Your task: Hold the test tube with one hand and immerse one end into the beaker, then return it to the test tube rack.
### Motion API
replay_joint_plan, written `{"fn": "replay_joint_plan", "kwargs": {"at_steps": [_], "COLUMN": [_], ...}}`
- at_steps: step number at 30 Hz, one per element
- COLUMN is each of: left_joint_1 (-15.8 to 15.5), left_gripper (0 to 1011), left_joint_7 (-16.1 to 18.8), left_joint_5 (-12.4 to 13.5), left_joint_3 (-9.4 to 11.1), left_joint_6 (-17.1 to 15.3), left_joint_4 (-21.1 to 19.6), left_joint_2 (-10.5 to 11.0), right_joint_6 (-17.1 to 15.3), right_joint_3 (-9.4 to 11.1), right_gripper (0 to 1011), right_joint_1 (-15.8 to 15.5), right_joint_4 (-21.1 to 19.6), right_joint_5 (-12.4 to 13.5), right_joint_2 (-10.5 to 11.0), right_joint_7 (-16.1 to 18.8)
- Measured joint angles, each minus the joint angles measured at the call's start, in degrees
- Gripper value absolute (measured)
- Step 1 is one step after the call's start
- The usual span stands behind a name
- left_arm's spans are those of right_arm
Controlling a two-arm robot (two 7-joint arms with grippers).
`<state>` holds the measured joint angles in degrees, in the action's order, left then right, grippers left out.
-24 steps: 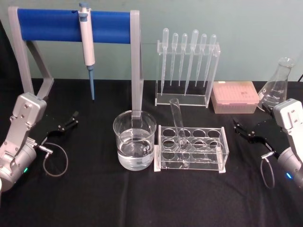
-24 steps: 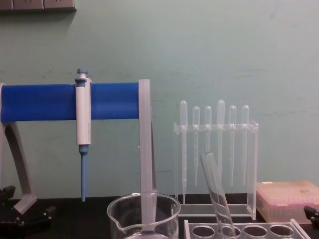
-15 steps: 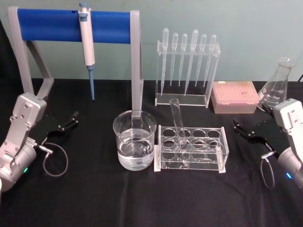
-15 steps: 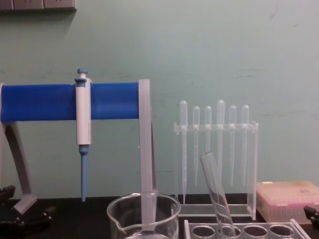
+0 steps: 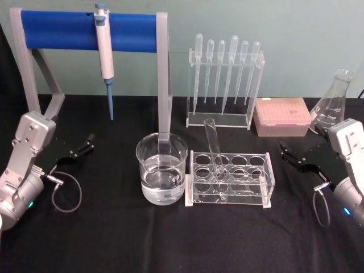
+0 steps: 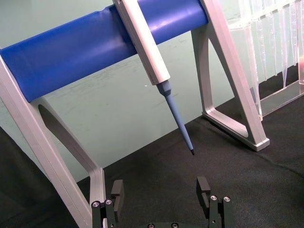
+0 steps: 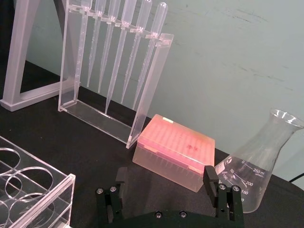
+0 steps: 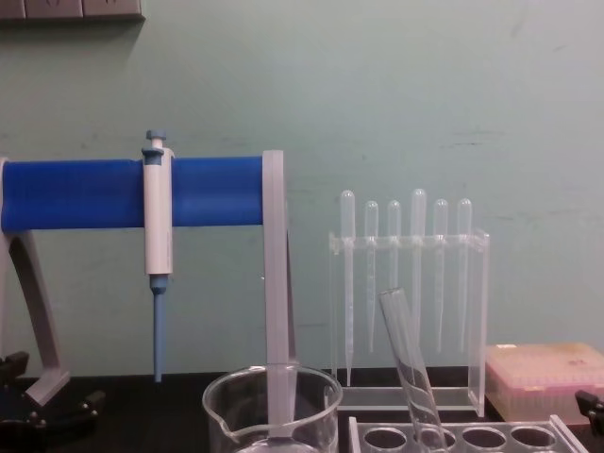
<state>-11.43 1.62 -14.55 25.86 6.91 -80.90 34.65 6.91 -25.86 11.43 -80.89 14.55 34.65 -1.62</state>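
The test tube (image 5: 214,149) is standing in the clear test tube rack (image 5: 269,181) near the middle of the black surface (image 5: 170,239). It is occupying a hole in the rack's back row, second from the left end, and it is leaning so that its open rim is tipping back and toward the left. In the chest view the test tube (image 8: 410,363) is showing that same slant, rising out of the rack's top plate.

The beaker (image 5: 140,170) is sitting just beside the rack's left end, partly filled with clear liquid, and the tube is not touching it.

Your left gripper (image 5: 89,143) is sitting low at the left side of the surface, well apart from both the beaker and the tube, with the beaker lying between it and the rack. Its wrist view is showing the left gripper (image 6: 160,185) with its jaws spread wide around bare surface, facing the blue stand (image 6: 95,42) and the micropipette (image 6: 142,42) hanging on it.

Your right gripper (image 5: 284,153) is sitting at the right side, near the rack's right end but apart from it, with the tube farther in toward the rack's left half. Its wrist view is showing the right gripper (image 7: 165,173) likewise opened wide and gripping nothing, pointing toward the pink tip box (image 7: 173,149) and the flask (image 7: 259,178).
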Motion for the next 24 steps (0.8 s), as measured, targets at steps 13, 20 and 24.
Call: {"fn": "replay_joint_plan", "kwargs": {"at_steps": [13,20,24], "left_joint_1": [0.0,0.0,0.0], "left_gripper": [1000,1000,1000], "left_joint_7": [0.0,0.0,0.0], "left_joint_5": [0.0,0.0,0.0], "left_joint_3": [0.0,0.0,0.0], "left_joint_6": [0.0,0.0,0.0], "left_joint_4": [0.0,0.0,0.0], "left_joint_2": [0.0,0.0,0.0], "right_joint_6": [-0.2,-2.9,-4.9], "right_joint_3": [0.5,2.6,4.3], "right_gripper": [1002,1003,1002], "right_joint_1": [-0.6,-5.5,-9.2], "right_joint_4": [-1.0,-8.9,-15.7], "right_joint_5": [-0.4,-3.2,-2.3], "right_joint_2": [0.3,3.2,5.4], "right_joint_7": [-0.2,-2.9,-2.3]}}
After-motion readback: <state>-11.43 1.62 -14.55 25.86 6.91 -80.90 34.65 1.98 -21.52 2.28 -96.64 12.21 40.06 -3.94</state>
